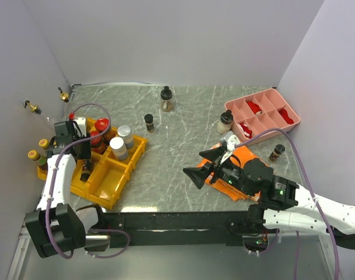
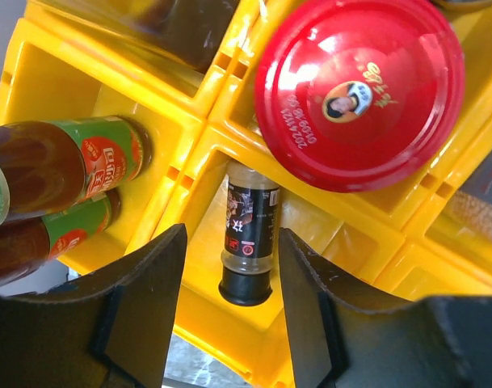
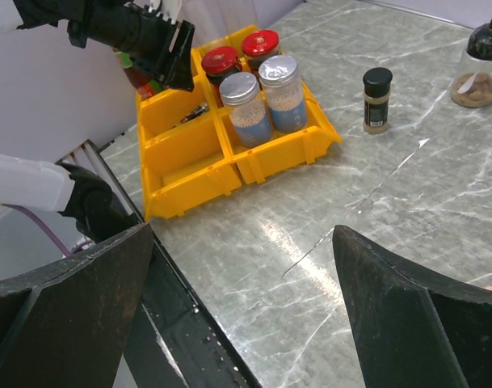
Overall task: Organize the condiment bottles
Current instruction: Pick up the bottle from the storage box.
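L pincer (image 2: 231,241) part-open astride black-capped bottle (image 2: 252,217) lying in yellow bin (image 2: 205,327); we think no grip, prob. laid there as sorted. R pincer (image 3: 244,234) wide, empty.

— What do the arms look like?
— The left arm (image 1: 53,181) and right arm (image 1: 317,213) have smooth white shells between chunky black joints.
— Cables?
— A thin purple cable (image 1: 87,108) runs along each. The left gripper (image 2: 229,323) and right gripper (image 3: 242,311) have broad matte-black wedge fingers. A tiny green light (image 1: 276,192) glows on the right arm.
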`<move>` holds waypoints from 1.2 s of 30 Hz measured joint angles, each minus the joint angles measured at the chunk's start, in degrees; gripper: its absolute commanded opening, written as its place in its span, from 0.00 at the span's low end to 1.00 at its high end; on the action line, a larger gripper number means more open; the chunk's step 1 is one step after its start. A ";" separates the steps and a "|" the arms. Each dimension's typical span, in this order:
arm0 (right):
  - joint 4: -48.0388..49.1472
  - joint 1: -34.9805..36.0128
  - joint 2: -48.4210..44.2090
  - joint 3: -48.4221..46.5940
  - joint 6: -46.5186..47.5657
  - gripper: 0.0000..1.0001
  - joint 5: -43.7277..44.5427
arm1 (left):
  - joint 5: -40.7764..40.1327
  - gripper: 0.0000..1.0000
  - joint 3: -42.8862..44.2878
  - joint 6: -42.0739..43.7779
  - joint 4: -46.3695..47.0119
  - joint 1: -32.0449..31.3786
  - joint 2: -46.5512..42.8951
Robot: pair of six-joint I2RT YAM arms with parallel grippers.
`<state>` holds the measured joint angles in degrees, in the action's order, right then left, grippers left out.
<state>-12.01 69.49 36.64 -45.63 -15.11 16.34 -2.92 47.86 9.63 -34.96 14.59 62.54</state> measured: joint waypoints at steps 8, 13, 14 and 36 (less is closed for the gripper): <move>-0.02 0.00 -0.26 0.02 0.00 1.00 -0.37 | 0.50 0.53 -1.38 3.02 0.07 -0.55 0.09; -0.02 0.00 -0.92 0.02 0.00 1.00 -0.37 | 0.50 0.53 -4.26 2.99 1.14 -1.25 0.39; -0.02 0.00 -0.96 0.02 0.00 1.00 -0.37 | 0.46 0.53 -4.63 2.99 1.44 -1.33 0.52; 0.00 -0.02 0.72 0.00 0.02 1.00 -0.33 | -2.69 0.49 -7.52 3.32 7.65 -2.43 10.49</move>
<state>-12.01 69.47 37.36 -45.63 -15.09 16.01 -5.61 40.34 12.95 -27.31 12.16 73.03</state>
